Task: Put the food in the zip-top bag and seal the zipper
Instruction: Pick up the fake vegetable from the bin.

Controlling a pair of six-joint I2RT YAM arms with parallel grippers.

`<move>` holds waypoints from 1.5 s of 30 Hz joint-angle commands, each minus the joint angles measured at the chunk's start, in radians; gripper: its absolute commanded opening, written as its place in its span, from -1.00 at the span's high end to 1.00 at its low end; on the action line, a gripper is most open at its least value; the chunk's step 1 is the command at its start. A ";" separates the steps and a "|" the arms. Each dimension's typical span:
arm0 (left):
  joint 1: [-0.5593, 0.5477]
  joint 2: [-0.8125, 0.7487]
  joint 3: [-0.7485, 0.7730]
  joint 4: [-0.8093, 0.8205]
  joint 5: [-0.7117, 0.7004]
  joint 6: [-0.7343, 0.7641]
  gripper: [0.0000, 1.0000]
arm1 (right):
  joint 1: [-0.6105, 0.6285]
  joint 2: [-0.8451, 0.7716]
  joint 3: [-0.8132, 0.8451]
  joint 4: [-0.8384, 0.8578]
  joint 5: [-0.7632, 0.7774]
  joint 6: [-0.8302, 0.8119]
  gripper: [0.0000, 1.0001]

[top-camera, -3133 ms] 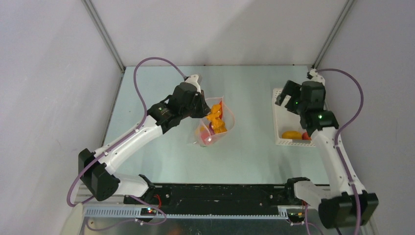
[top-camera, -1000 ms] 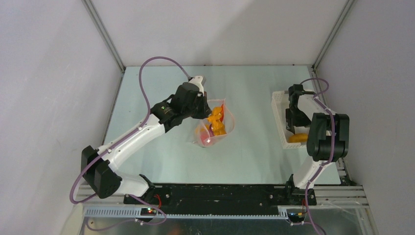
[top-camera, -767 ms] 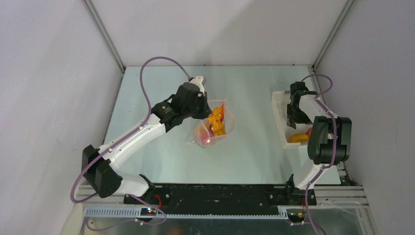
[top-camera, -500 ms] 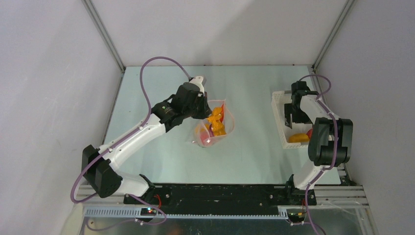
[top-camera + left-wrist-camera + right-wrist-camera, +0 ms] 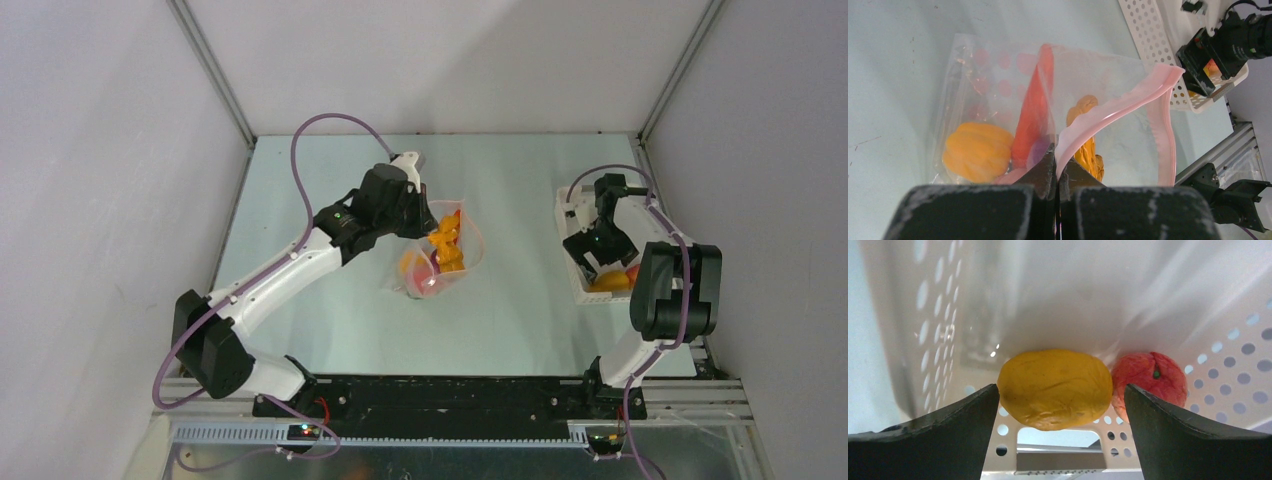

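The clear zip-top bag (image 5: pixel 440 250) with pink dots lies at mid-table, its mouth held open. My left gripper (image 5: pixel 1057 159) is shut on the pink zipper (image 5: pixel 1120 107) at the bag's rim and shows in the top view (image 5: pixel 418 205). Inside the bag are an orange pumpkin-like piece (image 5: pixel 977 151), a red piece (image 5: pixel 1032 112), a purple piece (image 5: pixel 1039 150) and an orange wrinkled piece (image 5: pixel 1087 142). My right gripper (image 5: pixel 1062 400) is open inside the white basket (image 5: pixel 1013 300), its jaws either side of a yellow fruit (image 5: pixel 1055 388), not touching. A red fruit (image 5: pixel 1148 377) lies beside it.
The white slotted basket (image 5: pixel 570 215) stands at the right side of the table, with my right arm (image 5: pixel 672 290) reaching into it. The enclosure's grey walls rise close on both sides.
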 commanded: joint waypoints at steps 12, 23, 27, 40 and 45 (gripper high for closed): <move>0.015 -0.031 0.010 0.044 -0.004 0.037 1.00 | -0.054 0.141 -0.006 0.162 0.110 -0.178 -0.99; 0.015 -0.019 0.014 0.048 0.000 0.031 1.00 | -0.052 0.134 -0.007 0.237 0.001 -0.155 -0.91; 0.015 -0.015 0.014 0.047 0.004 0.030 1.00 | -0.033 0.125 -0.015 0.272 0.013 -0.176 -0.91; 0.015 -0.013 0.015 0.046 0.004 0.028 1.00 | -0.022 0.110 -0.029 0.398 -0.037 -0.180 -0.87; 0.015 -0.011 0.016 0.045 0.001 0.027 1.00 | -0.024 0.113 -0.029 0.365 -0.051 -0.166 -0.64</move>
